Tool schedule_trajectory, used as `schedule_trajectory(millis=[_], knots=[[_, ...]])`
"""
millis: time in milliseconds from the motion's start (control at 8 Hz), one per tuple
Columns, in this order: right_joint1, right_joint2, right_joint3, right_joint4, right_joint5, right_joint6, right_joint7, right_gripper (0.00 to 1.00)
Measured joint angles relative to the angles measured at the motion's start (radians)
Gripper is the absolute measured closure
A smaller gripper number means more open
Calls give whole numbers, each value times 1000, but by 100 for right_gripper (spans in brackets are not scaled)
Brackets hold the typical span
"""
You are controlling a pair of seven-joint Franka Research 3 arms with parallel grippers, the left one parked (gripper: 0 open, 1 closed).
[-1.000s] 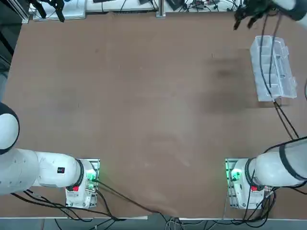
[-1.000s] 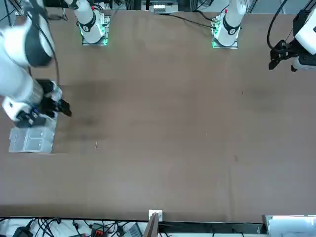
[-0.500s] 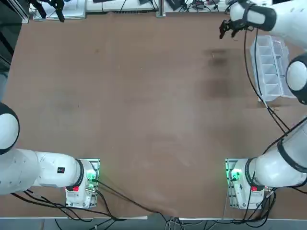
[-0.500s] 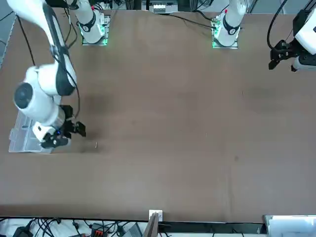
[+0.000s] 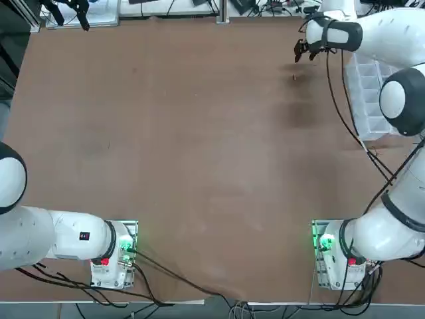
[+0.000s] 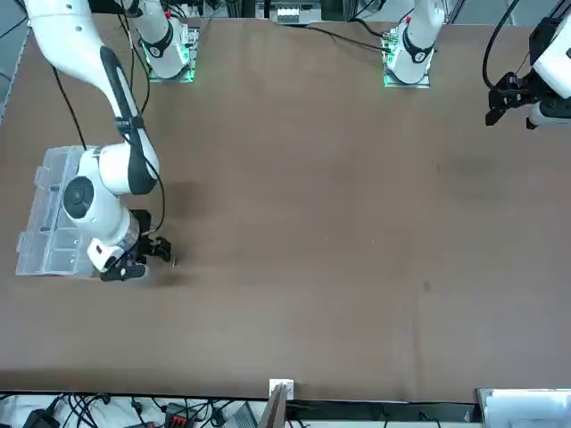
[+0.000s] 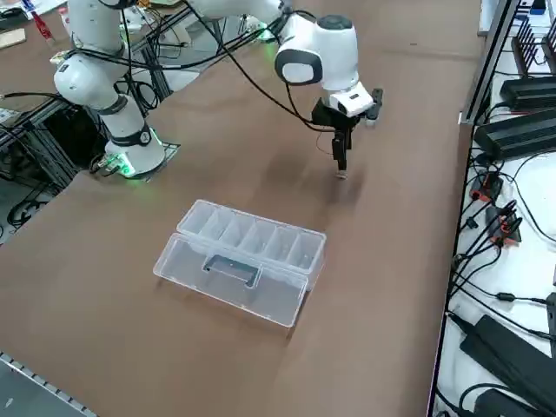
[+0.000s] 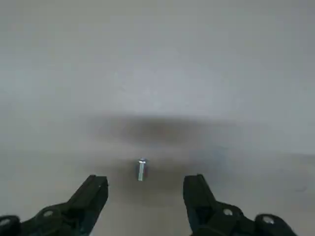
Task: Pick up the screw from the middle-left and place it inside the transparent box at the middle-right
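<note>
Screw (image 8: 141, 169) on table; right gripper (image 8: 145, 189) above, jaws apart.

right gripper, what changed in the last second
The right gripper came down toward the screw and now hangs open above it, one finger on each side. Nothing has been taken hold of. The screw and the box have not moved.
</note>
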Motion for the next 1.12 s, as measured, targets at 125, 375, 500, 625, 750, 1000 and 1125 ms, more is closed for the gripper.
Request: schedule_trajectory(millis=[125,375,500,625,750,1000,1125], knots=[[11,32,0,20,0,0,41,11],[32,91,0,51,-1,4,74,14],[34,108,0,57,-1,11,79,15],[33,117,-4,61,-1,14,79,17],[33,119,-9,61,-2,14,79,18],[31,123,-13,61,-2,14,79,23],[31,128,-14,61,-2,14,80,24]])
